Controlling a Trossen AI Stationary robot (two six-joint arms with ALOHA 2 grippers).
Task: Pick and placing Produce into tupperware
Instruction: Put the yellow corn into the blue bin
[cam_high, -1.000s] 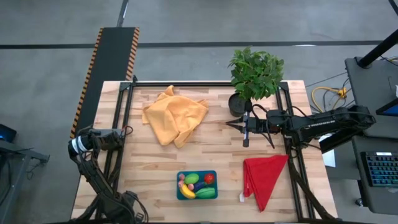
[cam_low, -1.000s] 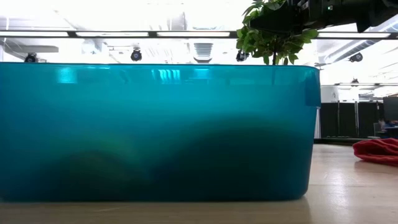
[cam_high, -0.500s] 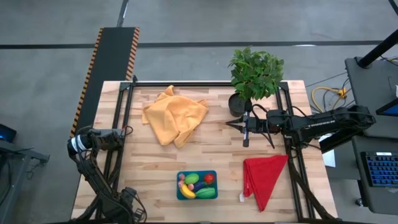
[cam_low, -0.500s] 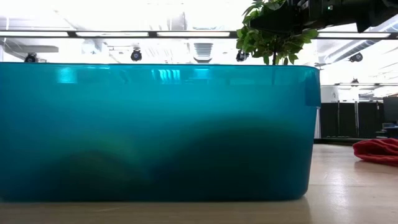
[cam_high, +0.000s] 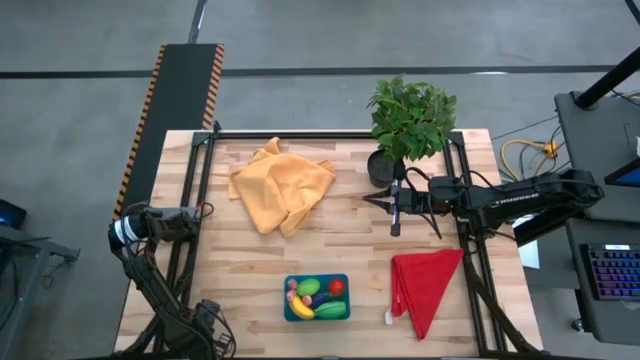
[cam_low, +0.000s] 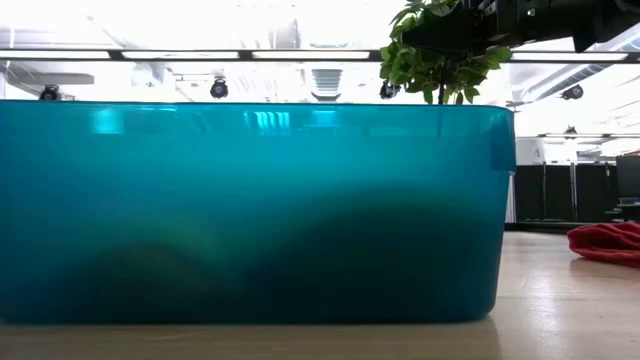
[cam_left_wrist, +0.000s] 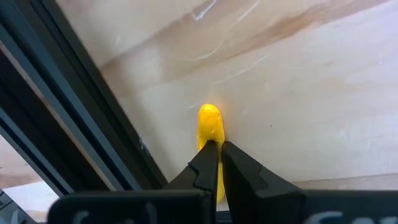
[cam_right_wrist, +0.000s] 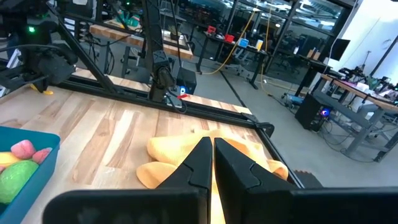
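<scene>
Teal tupperware (cam_low: 250, 210) fills your low view, blurring the produce (cam_high: 316, 297) inside; left end effector (cam_left_wrist: 214, 163), at seven o'clock, and right end effector (cam_right_wrist: 210, 163) are pinched shut, empty.

Even, bright overhead light; ceiling glare washes out the low view's top, where the translucent teal-blue plastic container (cam_low: 250, 210) looms blurred.
</scene>
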